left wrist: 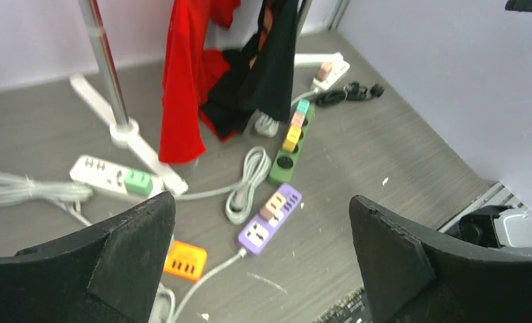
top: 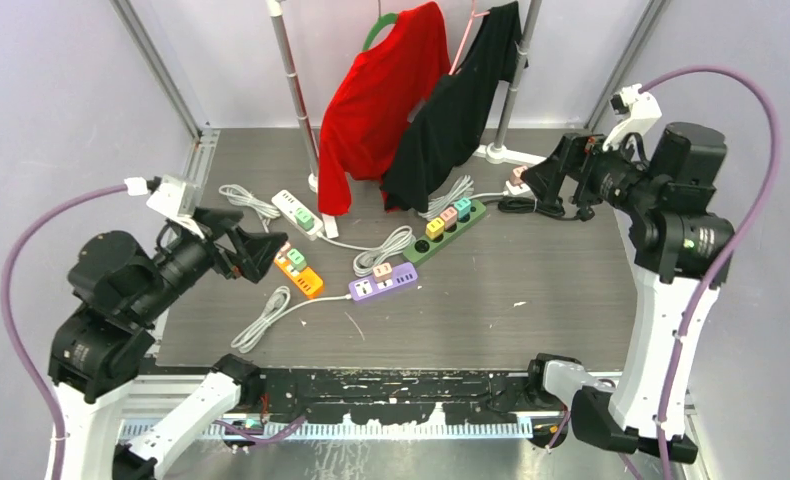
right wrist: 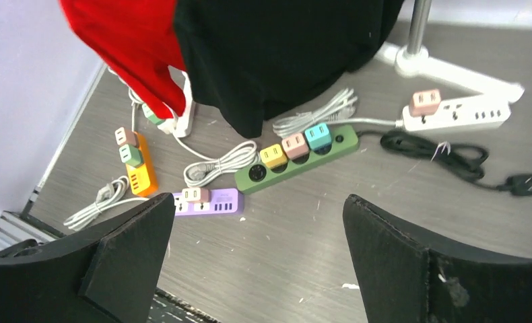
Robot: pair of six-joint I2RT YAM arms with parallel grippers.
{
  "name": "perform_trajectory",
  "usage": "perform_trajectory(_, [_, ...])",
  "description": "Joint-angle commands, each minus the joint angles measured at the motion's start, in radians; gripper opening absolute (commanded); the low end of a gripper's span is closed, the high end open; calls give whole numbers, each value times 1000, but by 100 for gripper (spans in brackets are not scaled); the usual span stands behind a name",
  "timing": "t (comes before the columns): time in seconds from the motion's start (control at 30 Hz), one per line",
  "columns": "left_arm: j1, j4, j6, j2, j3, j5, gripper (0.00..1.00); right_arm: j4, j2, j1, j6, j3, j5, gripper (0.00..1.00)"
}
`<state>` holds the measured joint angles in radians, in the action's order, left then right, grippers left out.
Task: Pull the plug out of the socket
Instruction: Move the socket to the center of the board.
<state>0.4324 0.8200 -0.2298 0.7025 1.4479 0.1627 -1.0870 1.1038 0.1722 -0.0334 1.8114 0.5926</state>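
Plugs [right wrist: 295,145] are seated in power strips spread over the counter [top: 531,290], ahead of both arms. A red garment [top: 381,100] and a black garment [top: 461,110] hang from a rack [top: 291,80] at the rear and overhang the far strips. The left tool [top: 256,242] and the right tool [top: 543,180] are held above the counter with jaws fully spread; nothing is gripped by either.

Five strips are laid out: a green strip [right wrist: 297,161] at centre, a purple strip [right wrist: 206,202] nearer the arms, an orange strip [right wrist: 142,175] on the left, a white strip [top: 296,212] at the left rear and another white strip [right wrist: 458,114] at the right rear. Three plugs, yellow, pink and teal, are seated side by side in the green strip. Which plug is intended cannot be told.

For a clean pull, the strip body should be pinned by one tool. The plug should be gripped across its flat sides by the other and drawn straight out along the pin axis. Tilting is to be avoided, since the strip is likely to lift or slide.
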Motion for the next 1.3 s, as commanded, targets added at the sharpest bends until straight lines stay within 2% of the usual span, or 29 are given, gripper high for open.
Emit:
perform_trajectory(0.0, [-52,-85,-99,-75,-154,56,100,104,-14,6,-80,-112,-46,100])
perform_trajectory(0.13, [-94,-201,-222,-127,-357,127,100,174,-25,6,-104,-255,8,100])
perform_trajectory(0.27, [-121,-357,-365,-121,-551,234,100,255,-38,-11,-58,-421,91,100])
perform_trajectory(0.33, [-107,-407,-399,-103,-618,245,100,292,-47,-28,-23,-504,96,100])
perform_trajectory(0.4, [-36,-446,-411,-74,-669,208,100,328,-48,-40,11,-585,105,100])
perform_trajectory(0.6, [365,-446,-309,151,-643,-156,99,441,-43,-59,85,-772,174,100])
perform_trajectory(0.73, [522,-565,-269,339,-624,-245,99,456,-59,-63,146,-826,247,100])
perform_trajectory(0.9, [575,-744,-227,463,-661,-297,98,426,-63,-66,247,-828,335,100])
perform_trajectory(1.07, [579,-681,-47,497,-637,-310,98,374,-61,-77,318,-800,402,100])
perform_trajectory(1.17, [559,-615,139,484,-637,-241,100,361,-66,-89,344,-800,444,99])
perform_trajectory(1.27, [459,-651,178,467,-668,-79,99,361,-62,-102,357,-800,450,99])
